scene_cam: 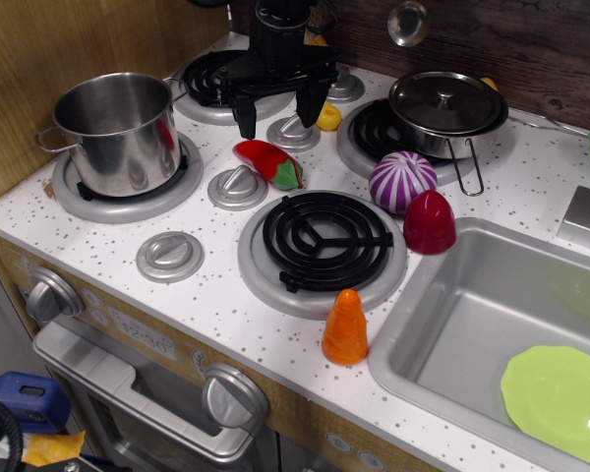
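My black gripper (278, 110) hangs over the back of the toy stove, between the two rear burners. Its two fingers point down and stand apart, open, with nothing between them. Just below and slightly left of it lies a red pepper with a green stem (268, 162), next to a grey knob (237, 186). Another grey knob (293, 132) sits right under the fingers. A small yellow piece (329, 118) rests by the right finger.
A steel pot (118, 131) stands on the left burner. A lidded pan (445, 110) sits on the rear right burner. A purple striped vegetable (401, 181), a dark red one (429, 221) and an orange carrot (345, 327) surround the front burner (323, 246). A green plate (560, 401) lies in the sink (452, 315).
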`<act>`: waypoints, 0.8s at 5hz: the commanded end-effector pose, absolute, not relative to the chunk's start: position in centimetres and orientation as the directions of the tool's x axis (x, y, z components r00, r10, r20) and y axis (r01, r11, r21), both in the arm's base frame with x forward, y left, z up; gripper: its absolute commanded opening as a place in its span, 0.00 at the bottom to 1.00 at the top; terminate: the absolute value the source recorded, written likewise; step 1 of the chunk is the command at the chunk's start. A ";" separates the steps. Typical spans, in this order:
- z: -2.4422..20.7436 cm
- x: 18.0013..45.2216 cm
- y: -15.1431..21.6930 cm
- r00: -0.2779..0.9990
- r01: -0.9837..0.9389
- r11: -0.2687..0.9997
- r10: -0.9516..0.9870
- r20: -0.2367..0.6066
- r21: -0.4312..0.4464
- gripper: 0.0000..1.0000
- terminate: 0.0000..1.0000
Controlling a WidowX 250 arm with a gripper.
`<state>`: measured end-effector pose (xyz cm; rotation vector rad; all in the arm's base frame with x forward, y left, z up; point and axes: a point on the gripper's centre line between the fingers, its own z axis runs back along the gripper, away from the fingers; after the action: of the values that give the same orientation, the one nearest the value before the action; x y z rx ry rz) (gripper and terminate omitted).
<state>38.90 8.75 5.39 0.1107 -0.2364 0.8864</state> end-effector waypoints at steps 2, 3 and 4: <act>4.2 39.4 9.0 0.612 -0.770 0.637 0.751 0.246 -0.029 1.00 0.00; 3.3 39.6 9.1 0.612 -0.766 0.641 0.753 0.241 -0.058 1.00 0.00; 2.3 39.8 9.2 0.609 -0.761 0.642 0.755 0.242 -0.089 1.00 0.00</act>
<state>39.64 8.51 0.55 -0.0014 -0.2351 0.8777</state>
